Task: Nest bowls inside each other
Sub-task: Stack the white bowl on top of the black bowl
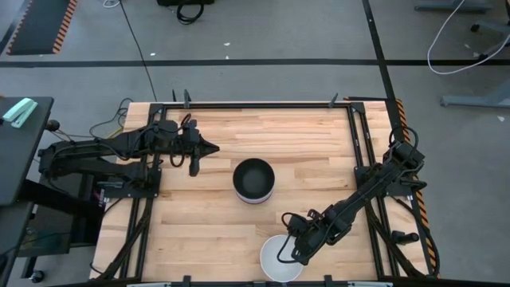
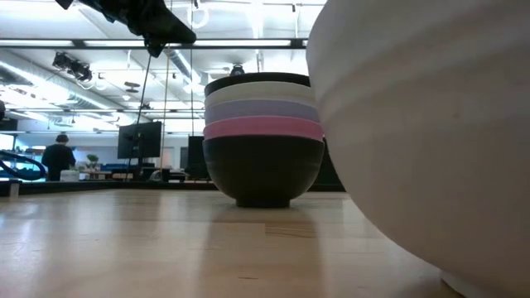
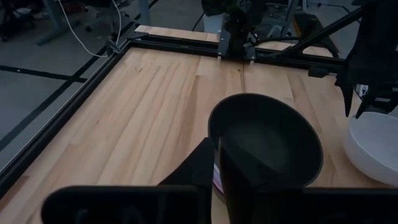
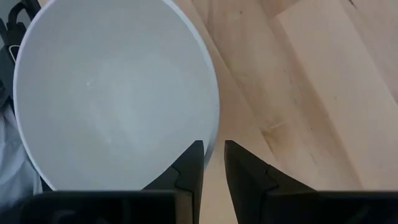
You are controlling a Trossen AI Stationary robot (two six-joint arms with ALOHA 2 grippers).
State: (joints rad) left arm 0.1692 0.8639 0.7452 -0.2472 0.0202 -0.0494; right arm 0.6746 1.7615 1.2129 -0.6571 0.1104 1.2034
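Note:
A stack of bowls [image 1: 253,181] stands on its black bottom bowl at mid-table. In the low view the stack [image 2: 263,136] reads, from the base up, black, pink, lavender-blue, white, with a black bowl on top. One white bowl [image 1: 275,261] sits at the table's near edge and fills the right of the low view [image 2: 431,124]. My right gripper [image 1: 288,249] is at that bowl's right rim, part open around it. My left gripper [image 1: 209,147] hangs shut above the table, left of the stack and clear of it, looking down on the top black bowl [image 3: 267,137]. My right gripper [image 4: 213,165] is at the white bowl's rim [image 4: 211,140] on the side toward the table's right. One finger [image 4: 191,165] is inside the bowl and the other outside. The fingers slant down from the right. The bowl's foot [image 2: 455,280] stands on the table.
Bare wooden table top [image 1: 199,231] lies around the stack and the white bowl. A black metal frame [image 1: 263,104] runs along the table's edges. The room beyond shows monitors and a person [image 2: 58,156] far off.

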